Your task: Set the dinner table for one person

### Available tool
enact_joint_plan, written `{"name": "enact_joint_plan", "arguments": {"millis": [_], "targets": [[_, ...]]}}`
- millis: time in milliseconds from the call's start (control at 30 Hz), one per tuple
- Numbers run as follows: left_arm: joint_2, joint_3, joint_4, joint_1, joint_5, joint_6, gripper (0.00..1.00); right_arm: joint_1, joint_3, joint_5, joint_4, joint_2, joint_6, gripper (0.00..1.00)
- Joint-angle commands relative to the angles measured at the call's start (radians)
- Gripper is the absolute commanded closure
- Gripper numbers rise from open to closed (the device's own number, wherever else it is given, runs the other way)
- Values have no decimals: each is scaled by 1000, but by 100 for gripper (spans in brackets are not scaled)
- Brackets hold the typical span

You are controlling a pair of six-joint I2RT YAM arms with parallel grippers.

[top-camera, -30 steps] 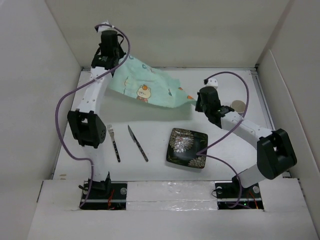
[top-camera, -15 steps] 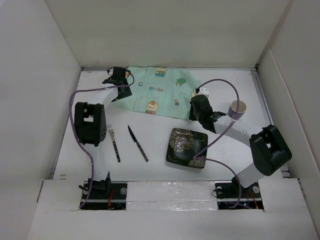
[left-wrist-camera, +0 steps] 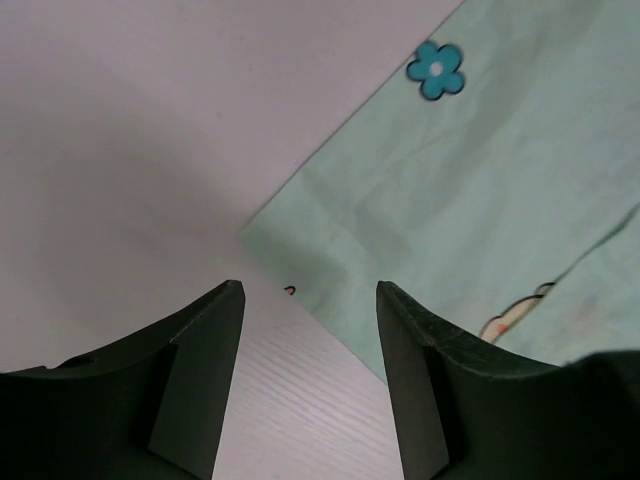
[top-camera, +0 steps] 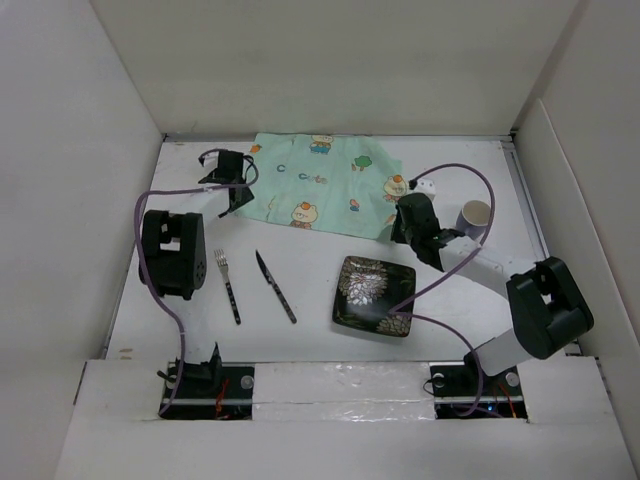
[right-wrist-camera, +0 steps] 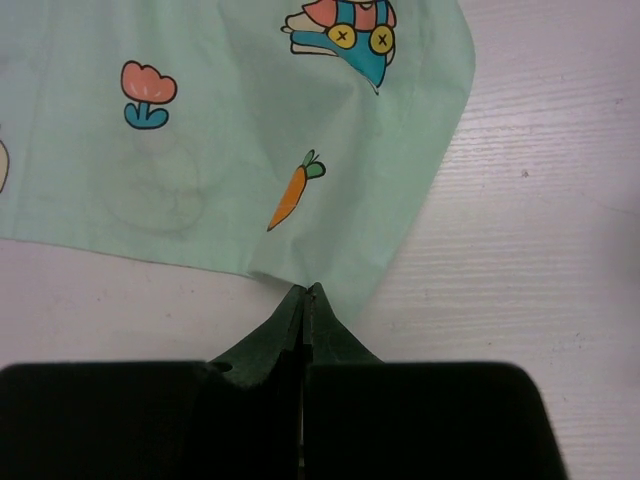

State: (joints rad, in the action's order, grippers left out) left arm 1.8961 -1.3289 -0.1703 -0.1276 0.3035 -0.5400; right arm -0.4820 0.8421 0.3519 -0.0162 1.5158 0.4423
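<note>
My left gripper (left-wrist-camera: 310,300) has its jaws wide apart. It holds nothing and sits over a corner of the green bear mat (left-wrist-camera: 480,200). My right gripper (right-wrist-camera: 305,292) has its jaws pressed shut, with the tips at the mat's edge. I cannot tell if they pinch it. The mat lies at the back of the white dinner table (top-camera: 300,250). Nearer me are a fork (top-camera: 227,285), a knife (top-camera: 275,286) and a dark flowery plate (top-camera: 374,295).
</note>
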Motion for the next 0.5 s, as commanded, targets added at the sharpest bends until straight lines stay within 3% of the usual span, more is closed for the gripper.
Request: {"name": "enact_joint_plan", "arguments": {"millis": [0, 267, 300, 467], "targets": [[10, -1, -1, 12, 28, -14, 48, 25, -23, -26, -79, -55, 9, 100], [77, -18, -18, 45, 12, -17, 48, 45, -23, -45, -79, -60, 10, 100], [80, -18, -18, 45, 19, -18, 55, 45, -23, -39, -77, -63, 10, 100], [116, -61, -38, 45, 33, -14, 61, 54, -28, -56, -88, -72, 10, 100]]}}
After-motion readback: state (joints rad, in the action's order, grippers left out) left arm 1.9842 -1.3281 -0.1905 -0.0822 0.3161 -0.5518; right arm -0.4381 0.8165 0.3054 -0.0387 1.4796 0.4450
